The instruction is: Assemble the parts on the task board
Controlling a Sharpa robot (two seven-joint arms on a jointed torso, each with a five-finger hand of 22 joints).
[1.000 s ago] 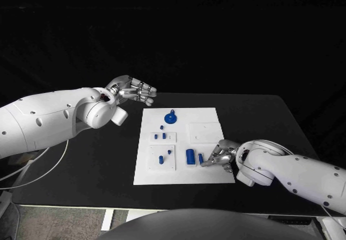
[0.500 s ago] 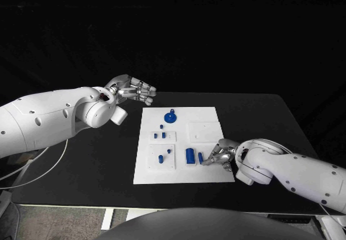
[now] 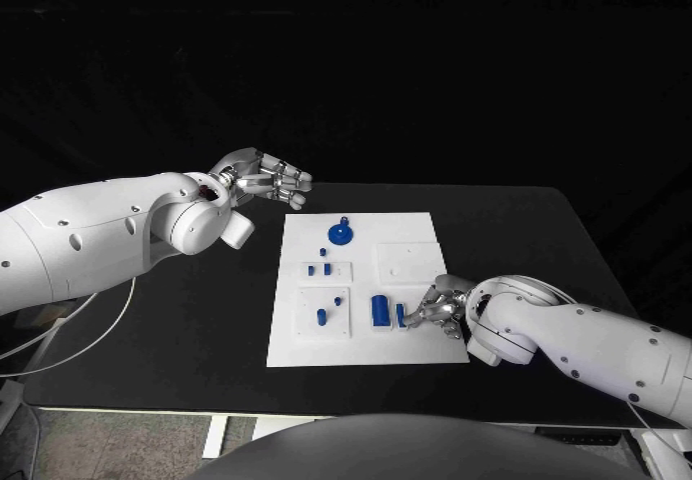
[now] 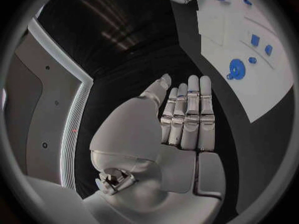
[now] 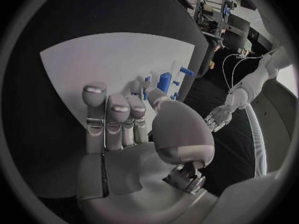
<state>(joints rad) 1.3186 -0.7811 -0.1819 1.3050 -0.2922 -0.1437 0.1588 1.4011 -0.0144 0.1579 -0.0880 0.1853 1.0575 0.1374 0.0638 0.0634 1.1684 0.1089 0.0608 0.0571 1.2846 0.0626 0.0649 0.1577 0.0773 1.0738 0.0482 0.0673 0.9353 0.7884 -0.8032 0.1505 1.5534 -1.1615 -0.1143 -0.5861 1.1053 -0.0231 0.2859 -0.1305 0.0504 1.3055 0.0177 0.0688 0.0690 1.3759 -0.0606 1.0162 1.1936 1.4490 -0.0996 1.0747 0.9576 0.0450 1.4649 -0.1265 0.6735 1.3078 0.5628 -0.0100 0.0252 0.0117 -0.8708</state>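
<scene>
While right robot hand [image 3: 440, 310] touches the small blue part [image 3: 401, 316] beside the tall block [image 3: 381, 311], keep it vertical; left robot hand [image 3: 267, 180] hangs loosely curled, empty.

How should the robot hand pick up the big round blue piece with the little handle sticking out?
Probably by the little stem, pinched from above: the round blue piece seems to lie flat on the task board, its stem pointing toward the far edge, with bare board around it.
</scene>
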